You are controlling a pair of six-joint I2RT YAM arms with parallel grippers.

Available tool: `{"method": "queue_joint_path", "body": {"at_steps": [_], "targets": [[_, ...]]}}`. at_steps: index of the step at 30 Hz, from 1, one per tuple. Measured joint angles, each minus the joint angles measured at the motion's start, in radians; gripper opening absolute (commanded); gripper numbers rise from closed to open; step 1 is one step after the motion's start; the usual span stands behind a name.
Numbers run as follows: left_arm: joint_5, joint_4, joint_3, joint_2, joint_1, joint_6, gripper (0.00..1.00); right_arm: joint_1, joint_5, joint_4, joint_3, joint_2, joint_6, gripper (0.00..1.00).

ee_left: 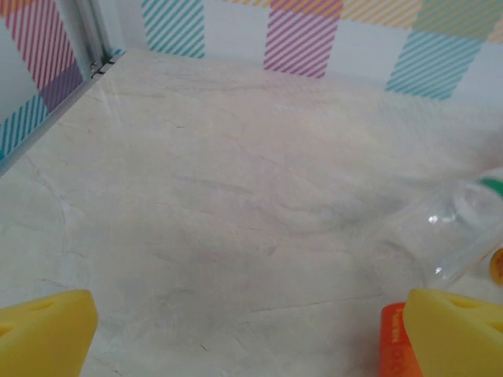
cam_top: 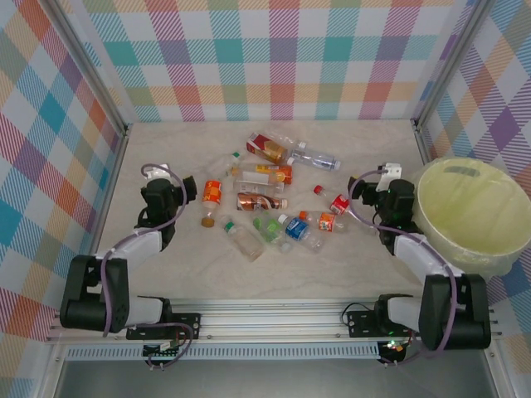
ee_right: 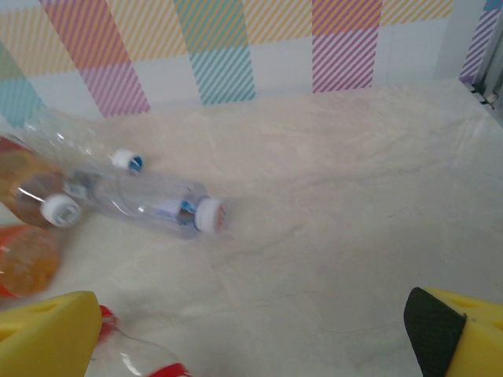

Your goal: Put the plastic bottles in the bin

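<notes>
Bottles (cam_top: 274, 195) lie scattered across the middle of the surface (cam_top: 191, 274). The bin (cam_top: 473, 217) stands at the right edge beside the right arm, and from above its inside looks bare.

Left fingers (cam_top: 186, 192): spread wide, nothing between them, just left of an orange-label bottle (cam_top: 212, 192). Right fingers (cam_top: 363, 201): also wide and empty, just right of a red-label bottle (cam_top: 337, 201).

Step, as I judge it: closing in for a pick.
- The right arm sits nearest the bin, so the red-label bottle is the sensible first take.
- Centre the fingers across the bottle's body, not the tapered neck.
- Come low before closing, since a round bottle may roll if nudged from one side.
- Neighbours lie close, so approach from the open right side.

Overhead view: gives the layout and the bin's place.

Left wrist view: the orange label (ee_left: 393, 345) sits right against one yellow finger (ee_left: 456, 330), off-centre. A clear green-capped bottle (ee_left: 464, 228) lies just beyond.

Right wrist view: a red-capped neck (ee_right: 145, 360) lies low by the left-side finger, also off-centre. A clear white-capped bottle (ee_right: 149, 206) lies farther off.
</notes>
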Motion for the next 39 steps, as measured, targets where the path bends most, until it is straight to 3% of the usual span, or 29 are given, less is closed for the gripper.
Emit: {"method": "queue_joint_path", "body": {"at_steps": [9, 17, 30, 39], "targets": [[0.056, -0.36, 0.114, -0.135, 0.0, -0.31, 1.0, 0.03, -0.222, -0.358, 0.103, -0.089, 0.21, 1.0], [0.214, -0.57, 0.133, -0.142, 0.0, -0.474, 1.0, 0.101, -0.146, -0.628, 0.273, 0.089, 0.163, 1.0], [0.29, -0.733, 0.149, -0.167, 0.0, -0.501, 1.0, 0.241, 0.033, -0.867, 0.623, 0.533, -0.079, 1.0], [0.299, -0.776, 0.149, -0.187, 0.0, -0.497, 1.0, 0.276, 0.129, -0.982, 0.771, 0.726, -0.155, 0.87]]}}
